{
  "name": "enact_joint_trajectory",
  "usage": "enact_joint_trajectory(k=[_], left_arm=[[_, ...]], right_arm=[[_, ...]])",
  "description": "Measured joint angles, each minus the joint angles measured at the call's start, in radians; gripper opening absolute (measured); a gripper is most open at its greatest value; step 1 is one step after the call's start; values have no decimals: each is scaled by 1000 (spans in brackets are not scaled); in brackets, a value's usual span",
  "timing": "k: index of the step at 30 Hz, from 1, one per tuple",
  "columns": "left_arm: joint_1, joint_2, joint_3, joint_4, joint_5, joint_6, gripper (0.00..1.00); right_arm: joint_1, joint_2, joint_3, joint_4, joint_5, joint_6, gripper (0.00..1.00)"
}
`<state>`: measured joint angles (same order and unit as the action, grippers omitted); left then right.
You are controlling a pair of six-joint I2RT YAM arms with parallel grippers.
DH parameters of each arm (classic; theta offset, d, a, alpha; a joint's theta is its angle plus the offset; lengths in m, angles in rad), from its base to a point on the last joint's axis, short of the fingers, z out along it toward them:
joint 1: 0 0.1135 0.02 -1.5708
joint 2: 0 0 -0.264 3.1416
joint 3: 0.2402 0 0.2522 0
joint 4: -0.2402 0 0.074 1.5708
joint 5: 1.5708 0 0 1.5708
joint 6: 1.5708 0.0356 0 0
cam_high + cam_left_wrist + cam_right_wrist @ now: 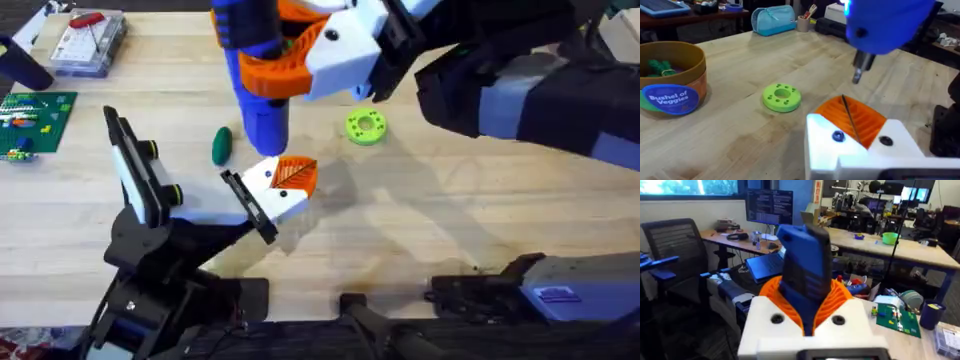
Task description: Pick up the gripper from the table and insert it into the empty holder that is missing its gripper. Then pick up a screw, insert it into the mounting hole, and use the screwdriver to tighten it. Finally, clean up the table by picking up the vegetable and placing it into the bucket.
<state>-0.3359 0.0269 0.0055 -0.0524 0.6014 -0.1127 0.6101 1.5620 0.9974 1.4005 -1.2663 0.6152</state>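
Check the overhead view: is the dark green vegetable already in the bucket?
No, the vegetable lies on the bare table beside the blue screwdriver.

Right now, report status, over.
Right gripper jaws shut on screwdriver, bit above left gripper, jaws shut. Vegetable on table, not in bucket. Green disc nearby.

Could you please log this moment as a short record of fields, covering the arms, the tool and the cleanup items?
right gripper: shut on the screwdriver, held upright above the table
screwdriver bit: pointing down, just above the left gripper's orange pads
left gripper: white fingers with orange pads, closed together with a thin dark line between them
vegetable: lying on the table, not yet in the bucket
bucket: on the table, green items inside
green disc: flat on the table
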Motion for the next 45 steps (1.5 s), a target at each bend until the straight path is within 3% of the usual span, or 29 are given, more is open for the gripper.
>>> enact_joint_trajectory(k=[17,45], left_arm=[[0,0,0,0,0,0,18],[0,0,0,0,0,0,18]], right_arm=[[36,0,0,-85,-4,-74,52],[48,5,0,-91,-4,-92,49]])
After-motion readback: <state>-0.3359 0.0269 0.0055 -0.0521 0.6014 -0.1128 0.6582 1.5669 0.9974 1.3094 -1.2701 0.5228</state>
